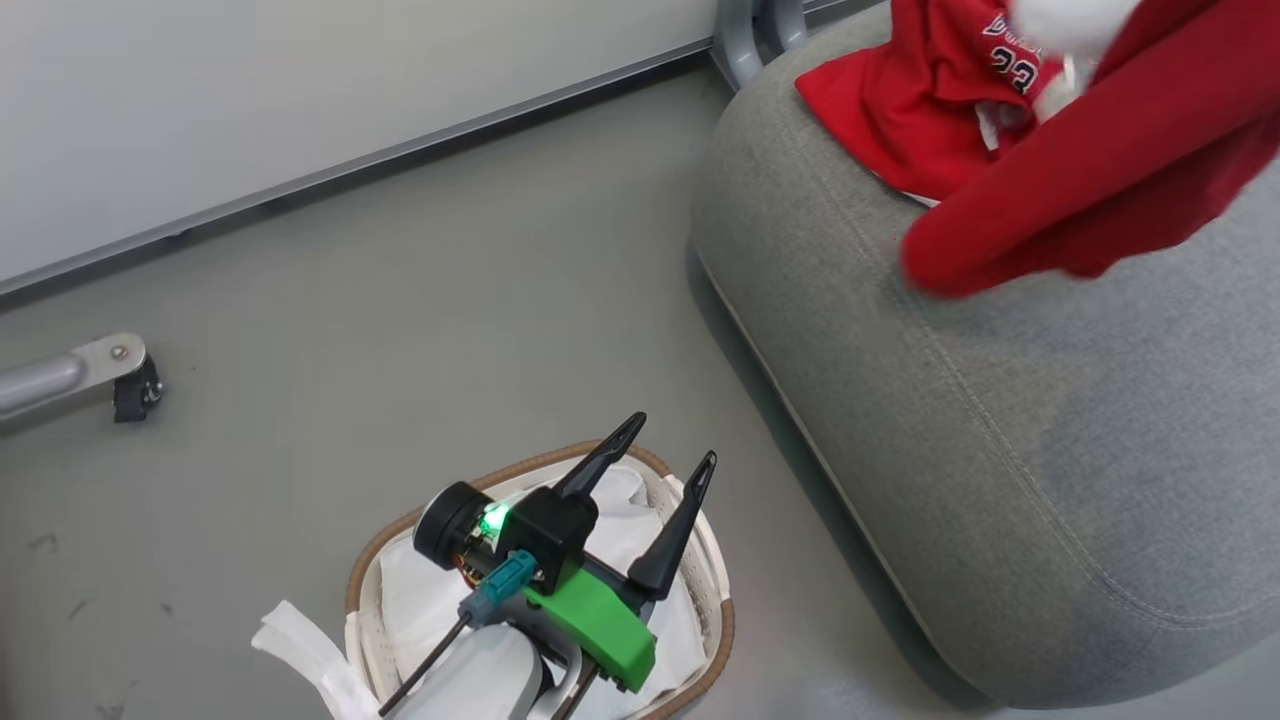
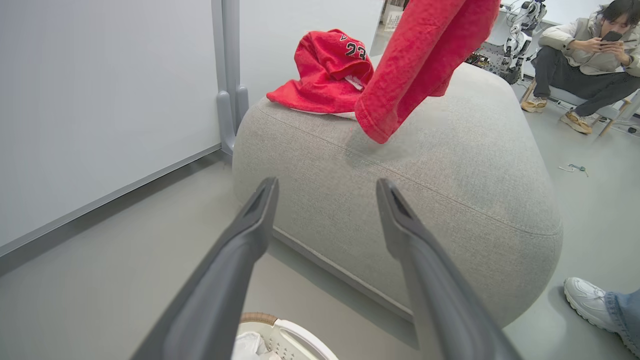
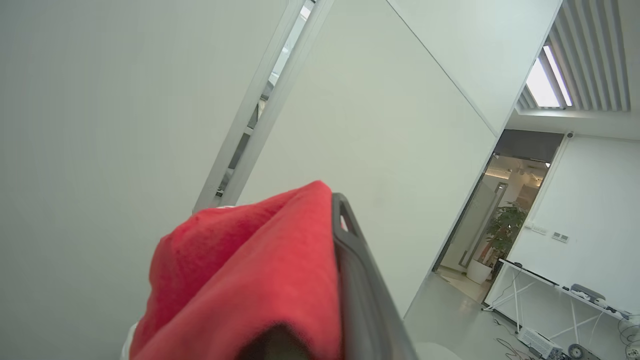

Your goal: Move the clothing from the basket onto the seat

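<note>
Looking at the head view, you see your left gripper spread wide with nothing in it, over the basket at the bottom middle. The white liner sits inside the basket. A red shirt lies on the seat in the upper right. Your right gripper is pinched tight on a red piece. It hangs over the seat beside the shirt. You cannot tell if its low end touches the grey top.
</note>
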